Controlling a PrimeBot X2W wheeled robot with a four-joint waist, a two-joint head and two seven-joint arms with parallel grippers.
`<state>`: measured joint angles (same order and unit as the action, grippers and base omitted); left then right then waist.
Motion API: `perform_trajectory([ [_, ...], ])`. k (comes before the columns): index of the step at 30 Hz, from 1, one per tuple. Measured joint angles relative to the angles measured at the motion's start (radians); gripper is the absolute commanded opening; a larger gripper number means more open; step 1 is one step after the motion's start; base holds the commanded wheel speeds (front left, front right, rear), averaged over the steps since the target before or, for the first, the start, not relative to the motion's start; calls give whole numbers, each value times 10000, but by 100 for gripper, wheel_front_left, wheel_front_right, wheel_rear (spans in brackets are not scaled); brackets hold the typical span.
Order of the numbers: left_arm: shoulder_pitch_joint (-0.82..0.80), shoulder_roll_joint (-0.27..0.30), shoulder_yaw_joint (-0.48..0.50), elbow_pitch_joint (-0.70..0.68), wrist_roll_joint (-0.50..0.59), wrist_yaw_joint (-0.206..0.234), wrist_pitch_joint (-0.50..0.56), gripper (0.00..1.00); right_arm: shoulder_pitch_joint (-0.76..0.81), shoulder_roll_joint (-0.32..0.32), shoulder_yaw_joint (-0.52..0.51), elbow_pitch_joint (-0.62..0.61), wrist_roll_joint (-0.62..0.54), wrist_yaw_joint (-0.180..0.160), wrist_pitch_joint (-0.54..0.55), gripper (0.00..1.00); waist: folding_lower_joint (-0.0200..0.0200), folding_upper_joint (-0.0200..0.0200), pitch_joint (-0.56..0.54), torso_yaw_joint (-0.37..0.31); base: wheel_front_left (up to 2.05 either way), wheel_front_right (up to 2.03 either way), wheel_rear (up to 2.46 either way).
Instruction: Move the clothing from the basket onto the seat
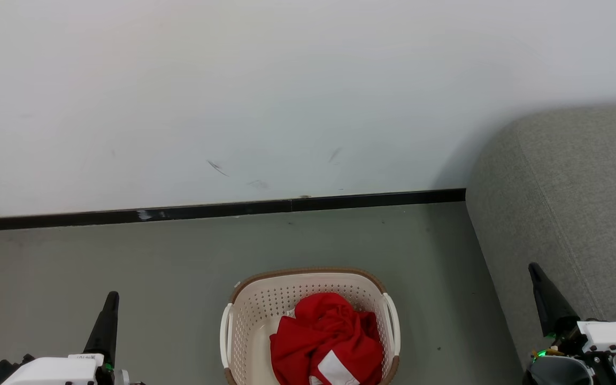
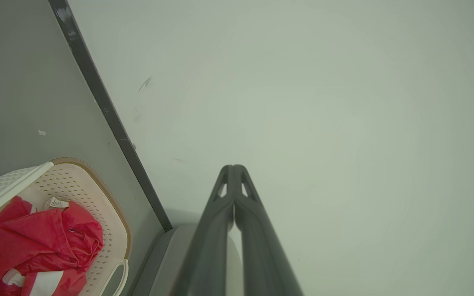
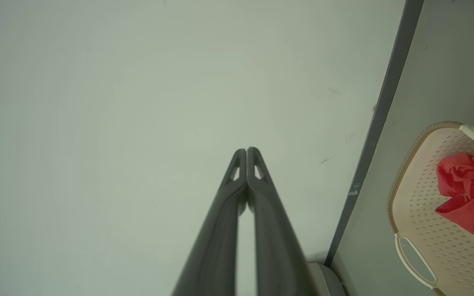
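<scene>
The red clothing (image 1: 329,342) lies crumpled in the cream basket (image 1: 249,310) on the floor at the bottom middle of the head view, a white panel showing near its front. The grey seat (image 1: 570,214) rises at the right. My left gripper (image 1: 111,297) stands shut at the lower left, well left of the basket. My right gripper (image 1: 533,268) stands shut at the lower right, in front of the seat's side. The left wrist view has the clothing (image 2: 35,242) in the basket (image 2: 109,213) beside its shut fingers (image 2: 233,169). The right wrist view shows the clothing (image 3: 467,193), basket (image 3: 418,213) and shut fingers (image 3: 246,152).
A white wall (image 1: 286,96) with a black skirting strip (image 1: 222,209) runs behind the basket. Grey floor (image 1: 126,251) spreads to the left of the basket and between basket and seat.
</scene>
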<state>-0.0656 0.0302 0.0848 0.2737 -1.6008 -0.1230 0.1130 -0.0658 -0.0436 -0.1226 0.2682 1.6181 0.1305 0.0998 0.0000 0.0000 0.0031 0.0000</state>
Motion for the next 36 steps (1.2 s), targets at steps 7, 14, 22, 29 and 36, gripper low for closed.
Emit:
perform_trajectory([
  [7,0,0,0,0,0,0,0,0,0,0,-2,0,0,0,0,0,0,0,0,0,0,0,0],
  [14,0,0,0,0,0,0,0,0,0,0,-2,0,0,0,0,0,0,0,0,0,0,0,0],
  [22,0,0,0,0,0,0,0,0,0,0,-4,0,-2,0,0,0,0,0,0,0,0,0,0],
  [29,0,0,0,0,0,0,0,0,0,0,-6,0,-6,0,2,0,0,0,0,0,0,0,0],
  [36,0,0,0,0,0,0,0,0,0,2,-6,0,-12,0,2,0,0,0,0,0,0,0,0],
])
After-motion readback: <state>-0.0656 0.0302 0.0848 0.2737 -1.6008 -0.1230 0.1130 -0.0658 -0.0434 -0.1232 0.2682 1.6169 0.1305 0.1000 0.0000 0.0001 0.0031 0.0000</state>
